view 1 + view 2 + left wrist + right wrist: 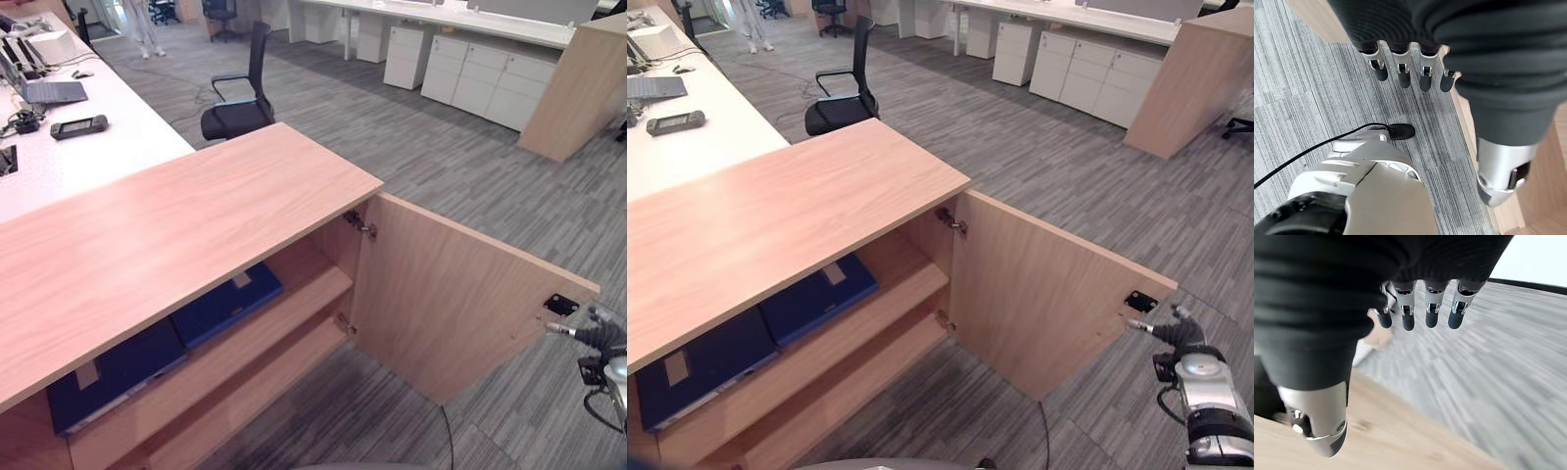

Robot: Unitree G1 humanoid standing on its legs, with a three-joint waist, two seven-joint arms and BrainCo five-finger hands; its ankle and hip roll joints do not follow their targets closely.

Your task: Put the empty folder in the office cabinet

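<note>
— On the cabinet's (196,211) upper shelf (294,299): two blue folders (227,302), lying flat, side by side under the wooden top. Stored already, by the look of it; no telling from here which one counts as the empty one.

— Door (441,294) swung wide to the right, likely left so for access. Nothing carried?

— Nothing. Right hand (1420,308) by the door's outer edge, beside the dark latch plate (560,305), fingers straight and relaxed, gripping nothing. Probably placed there to push the door closed.

— And the left hand (1410,68)?

— Hanging low over the grey carpet (1303,98) beside a wooden edge, fingers straight, thumb apart, empty too.

— So, only the door left?

— Seems so, judging by how things lie.
</note>
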